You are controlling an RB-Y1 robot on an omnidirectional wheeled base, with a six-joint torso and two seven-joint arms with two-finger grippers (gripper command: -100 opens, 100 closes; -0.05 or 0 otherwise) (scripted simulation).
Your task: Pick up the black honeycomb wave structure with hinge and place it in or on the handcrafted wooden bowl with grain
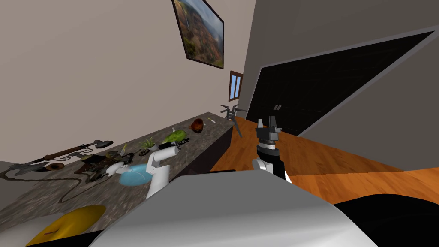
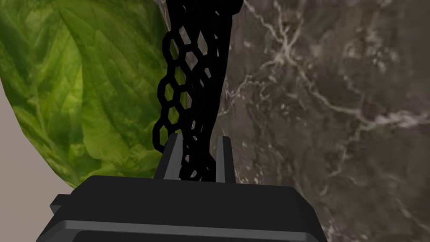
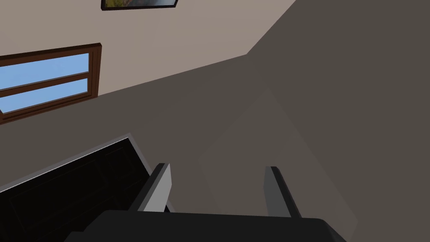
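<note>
My left gripper [image 2: 200, 139] has its two fingers drawn in narrow, pressing the sides of the black honeycomb structure [image 2: 197, 75]. The mesh runs out from between them, away over the dark veined counter [image 2: 327, 105]. So the grasp looks made, and I judge the step in hand to be the pick-up itself, at the point of the lift. Whether the structure has left the counter I cannot tell from here.

Just beside the structure, on one side, lies a green leafy head [image 2: 84, 92], and they look close enough to touch. The lift should go straight up and away from the leaves, so the open mesh does not snag or drag them.

Farther along the same counter, past the green head, sits the brown wooden bowl [image 1: 197, 125], apart from the other things. Once the structure is up, I need to carry it over the green head to the bowl and lower it in. The piece is long, so I expect it to rest across the rim, not sit inside.

My right gripper [image 3: 217, 168] is raised over the wooden floor, away from the counter, its fingers spread wide and holding nothing.
</note>
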